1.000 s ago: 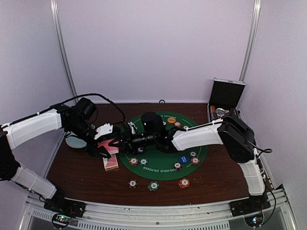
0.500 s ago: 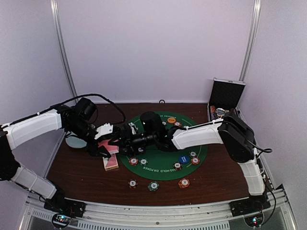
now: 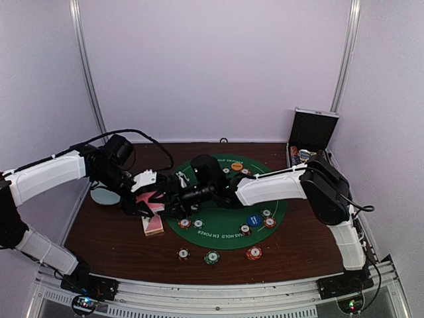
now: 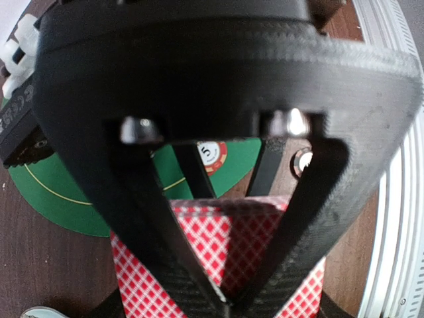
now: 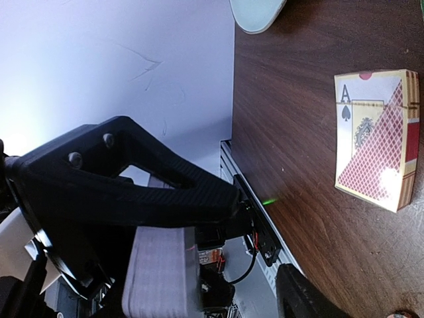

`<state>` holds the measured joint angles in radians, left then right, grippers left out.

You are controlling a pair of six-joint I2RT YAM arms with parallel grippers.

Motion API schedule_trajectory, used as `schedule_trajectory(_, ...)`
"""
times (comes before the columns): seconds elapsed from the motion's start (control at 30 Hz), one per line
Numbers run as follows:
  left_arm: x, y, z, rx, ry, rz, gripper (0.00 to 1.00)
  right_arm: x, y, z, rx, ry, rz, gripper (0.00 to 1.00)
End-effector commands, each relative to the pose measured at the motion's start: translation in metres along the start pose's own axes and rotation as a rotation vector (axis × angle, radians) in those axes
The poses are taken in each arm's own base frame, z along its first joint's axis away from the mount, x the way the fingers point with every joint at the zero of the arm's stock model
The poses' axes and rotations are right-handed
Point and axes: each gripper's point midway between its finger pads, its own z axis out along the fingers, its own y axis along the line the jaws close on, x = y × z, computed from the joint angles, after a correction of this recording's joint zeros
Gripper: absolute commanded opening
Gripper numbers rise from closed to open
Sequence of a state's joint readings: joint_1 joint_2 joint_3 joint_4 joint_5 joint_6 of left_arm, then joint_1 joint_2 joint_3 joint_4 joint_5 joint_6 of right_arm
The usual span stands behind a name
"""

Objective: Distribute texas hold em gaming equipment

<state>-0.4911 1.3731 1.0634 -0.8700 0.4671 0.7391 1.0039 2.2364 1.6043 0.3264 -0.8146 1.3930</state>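
Facing grippers near the boxed deck (image 5: 377,165)
Pink-red-backed playing cards (image 4: 142,288) are pinched by the left gripper (image 3: 147,200); the right gripper (image 3: 167,197) is held just beside, its jaws spread apart.

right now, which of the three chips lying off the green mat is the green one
The middle chip of the front row on the bare wood; its left neighbour and right neighbour are reddish.
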Motion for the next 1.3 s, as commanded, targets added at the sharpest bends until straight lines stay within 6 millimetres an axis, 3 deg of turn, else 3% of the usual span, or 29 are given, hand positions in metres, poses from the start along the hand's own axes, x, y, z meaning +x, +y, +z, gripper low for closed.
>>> schedule_trajectory(0.0, -0.015, 0.006, -0.008, -0.019, -0.041, 0.018, 0.42, 0.001, -0.004, 0.003, 0.025, 0.021, -0.013, 0.61)
schedule_trajectory(0.2, -0.01, 0.005, -0.009, -0.025, -0.024, 0.016, 0.41, -0.006, -0.017, -0.011, 0.075, -0.007, -0.008, 0.56)
schedule_trajectory(0.57, -0.007, 0.003, -0.009, -0.022, -0.013, 0.015, 0.4, -0.004, -0.015, -0.025, 0.096, -0.011, -0.03, 0.54)
schedule_trajectory(0.83, -0.001, 0.002, -0.006, -0.024, 0.009, 0.006, 0.38, -0.003, -0.001, -0.031, 0.09, -0.016, -0.055, 0.47)
schedule_trajectory(1.07, 0.003, 0.0, -0.005, -0.024, 0.017, 0.0, 0.38, -0.002, -0.001, -0.034, 0.095, -0.018, -0.057, 0.43)
schedule_trajectory(1.27, 0.006, 0.001, -0.003, -0.023, 0.031, -0.01, 0.38, -0.002, 0.014, -0.038, 0.07, -0.026, -0.074, 0.36)
